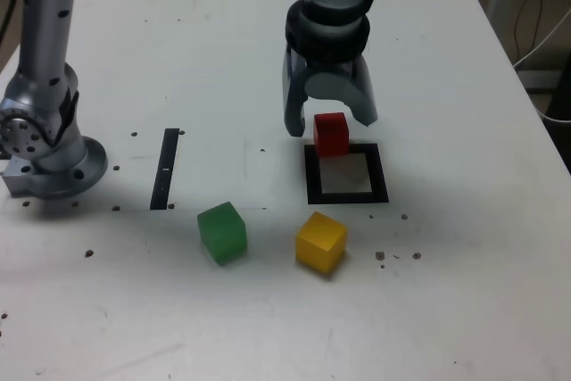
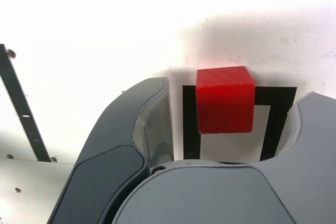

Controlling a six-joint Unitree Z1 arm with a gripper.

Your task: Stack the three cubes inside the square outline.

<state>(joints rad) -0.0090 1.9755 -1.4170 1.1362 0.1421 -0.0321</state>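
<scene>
Your white bench [image 1: 464, 292] carried everything, with the arm's grey base at the exterior view's left and a thin black strip [image 1: 166, 169] lying beside it. The gripper [image 1: 330, 122] hung over the far edge of the square outline [image 1: 347, 196], its jaws standing apart, with gaps visible on both sides of the red cube [image 1: 331, 133] (the wrist view showed this best), so nothing was clamped. The red cube sat on the outline's far border, overlapping the black frame rather than resting squarely on the white centre. The green cube [image 1: 221, 232] and the yellow cube [image 1: 321, 242] waited on the near side, the green toward the exterior view's left and the yellow just in front of the outline, apart from each other.

Here is what you should have watched. The red cube looked off-centre, so a stack built on it would likely sit partly outside the frame. If the gripper had lifted at a slant, one jaw could have clipped the cube and pushed it farther off. A base this skewed might also have made the later cubes harder to place.
</scene>
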